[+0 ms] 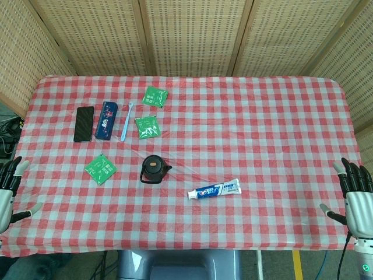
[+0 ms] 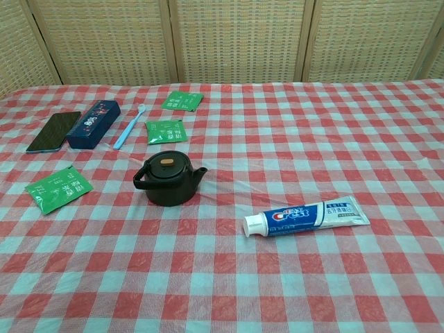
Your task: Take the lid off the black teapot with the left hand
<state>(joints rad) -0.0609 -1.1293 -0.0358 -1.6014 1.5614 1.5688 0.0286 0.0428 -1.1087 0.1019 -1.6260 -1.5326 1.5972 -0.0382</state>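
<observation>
Right now your left hand sits at the left edge of the table, near its front corner, fingers spread and holding nothing. Your right hand mirrors it at the right edge, released too, fingers apart and pointing level toward the back. Both are well apart from the black teapot, and neither shows in the chest view.

You'll find the teapot toward the front of the table, left of centre, upright on the red checked cloth, spout toward the right edge. Its lid is on, with a round tan knob on top.

Nearer the front edge and to the teapot's right lies a toothpaste tube, cap pointing left. One green packet lies to the teapot's left, another just behind it, and a third further back. Toward the back left corner lie a blue toothbrush, a dark blue box and a black phone, side by side.
</observation>
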